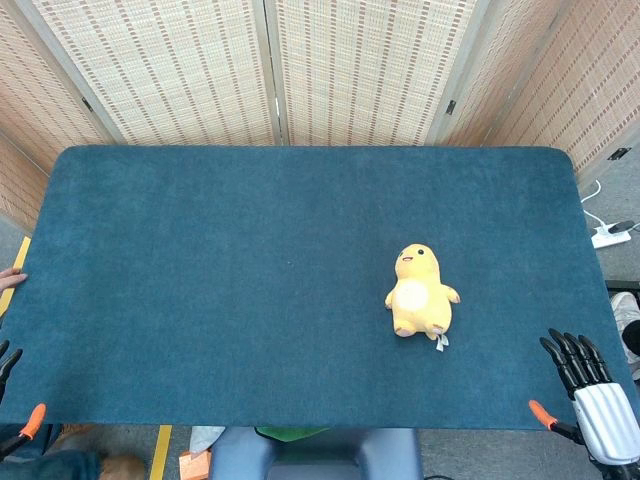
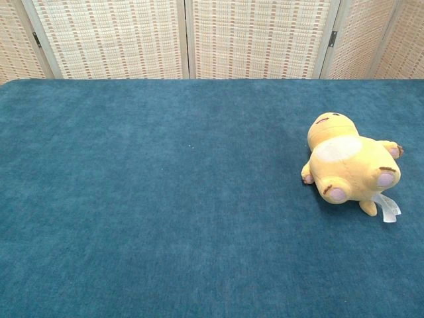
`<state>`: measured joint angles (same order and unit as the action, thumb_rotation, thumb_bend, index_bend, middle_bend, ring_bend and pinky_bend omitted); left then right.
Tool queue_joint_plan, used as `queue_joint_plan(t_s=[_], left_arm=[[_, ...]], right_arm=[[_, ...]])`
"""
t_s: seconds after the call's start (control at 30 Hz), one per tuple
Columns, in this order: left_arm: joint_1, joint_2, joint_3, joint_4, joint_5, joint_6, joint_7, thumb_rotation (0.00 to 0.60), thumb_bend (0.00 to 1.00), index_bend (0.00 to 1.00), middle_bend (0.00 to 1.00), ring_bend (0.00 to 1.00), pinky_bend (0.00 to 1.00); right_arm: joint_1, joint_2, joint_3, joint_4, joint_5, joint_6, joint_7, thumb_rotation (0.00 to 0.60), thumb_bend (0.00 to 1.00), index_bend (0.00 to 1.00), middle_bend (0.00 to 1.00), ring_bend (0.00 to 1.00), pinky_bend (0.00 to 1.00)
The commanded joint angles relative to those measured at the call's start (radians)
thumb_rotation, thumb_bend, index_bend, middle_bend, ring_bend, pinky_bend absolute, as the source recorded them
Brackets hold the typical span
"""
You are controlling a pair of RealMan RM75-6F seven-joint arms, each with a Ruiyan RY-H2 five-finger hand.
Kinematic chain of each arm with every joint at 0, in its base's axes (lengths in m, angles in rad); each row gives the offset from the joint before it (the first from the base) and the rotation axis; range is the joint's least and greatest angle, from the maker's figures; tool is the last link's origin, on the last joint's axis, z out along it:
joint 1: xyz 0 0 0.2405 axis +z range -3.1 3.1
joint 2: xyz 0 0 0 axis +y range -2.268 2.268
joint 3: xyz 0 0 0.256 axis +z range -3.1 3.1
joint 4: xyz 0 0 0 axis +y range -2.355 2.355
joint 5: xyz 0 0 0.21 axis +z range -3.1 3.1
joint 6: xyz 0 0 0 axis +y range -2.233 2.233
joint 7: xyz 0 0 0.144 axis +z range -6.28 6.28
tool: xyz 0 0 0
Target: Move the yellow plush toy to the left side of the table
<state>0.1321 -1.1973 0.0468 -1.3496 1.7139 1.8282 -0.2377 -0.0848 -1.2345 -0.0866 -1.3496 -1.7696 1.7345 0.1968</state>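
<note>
The yellow plush toy (image 1: 421, 291) lies on its back on the right half of the blue table (image 1: 220, 280), head toward the far edge; the chest view shows the toy (image 2: 348, 165) with a white tag by its feet. My right hand (image 1: 590, 395) hovers at the table's near right corner, fingers extended and apart, holding nothing, well short of the toy. My left hand (image 1: 12, 400) only peeks in at the near left edge, a dark fingertip and an orange tip showing. Neither hand appears in the chest view.
Woven folding screens (image 1: 350, 70) stand behind the table. A white power strip (image 1: 608, 236) lies on the floor to the right. A person's fingers (image 1: 12, 275) touch the table's left edge.
</note>
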Motion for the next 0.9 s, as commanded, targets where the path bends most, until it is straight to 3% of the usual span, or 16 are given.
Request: queue_joint_plan(t_s=[0.03,0.2,0.33,0.47,0.6,0.77,0.9], left_arm=[[-0.002,0.001,0.002,-0.002,0.000,-0.007,0.005,0.600,0.35,0.00,0.05,0.04,0.18],[-0.007,0.002,-0.002,-0.012,0.009,-0.002,0.015,0.600,0.35,0.00,0.05,0.04,0.18],[-0.015,0.005,-0.002,-0.015,0.012,-0.010,0.015,0.600,0.35,0.00,0.05,0.04,0.18],[-0.019,0.014,-0.007,-0.020,0.000,-0.019,0.004,0.600,0.35,0.00,0.05,0.04,0.18],[-0.021,0.025,-0.006,-0.019,-0.011,-0.029,-0.014,0.600,0.35,0.00,0.05,0.04,0.18],[-0.018,0.030,-0.005,-0.012,-0.024,-0.035,-0.044,0.600,0.35,0.00,0.05,0.04,0.18],[-0.015,0.031,-0.005,-0.007,-0.031,-0.035,-0.060,0.600,0.35,0.00,0.05,0.04,0.18]], right_arm=[[0.001,0.001,-0.003,-0.002,0.005,-0.011,-0.002,0.600,0.17,0.00,0.00,0.00,0.00],[0.017,0.005,-0.005,-0.013,0.011,-0.053,-0.024,0.600,0.17,0.00,0.00,0.00,0.00],[0.090,0.031,0.010,-0.068,-0.012,-0.144,-0.090,0.600,0.17,0.00,0.00,0.00,0.00],[0.215,0.064,0.066,-0.173,0.006,-0.308,-0.181,0.600,0.17,0.00,0.00,0.00,0.00],[0.367,0.050,0.139,-0.245,0.093,-0.540,-0.251,0.600,0.17,0.00,0.00,0.00,0.00],[0.506,-0.029,0.204,-0.227,0.228,-0.759,-0.356,0.600,0.17,0.00,0.00,0.00,0.00],[0.573,-0.100,0.227,-0.179,0.329,-0.864,-0.426,0.600,0.18,0.00,0.00,0.00,0.00]])
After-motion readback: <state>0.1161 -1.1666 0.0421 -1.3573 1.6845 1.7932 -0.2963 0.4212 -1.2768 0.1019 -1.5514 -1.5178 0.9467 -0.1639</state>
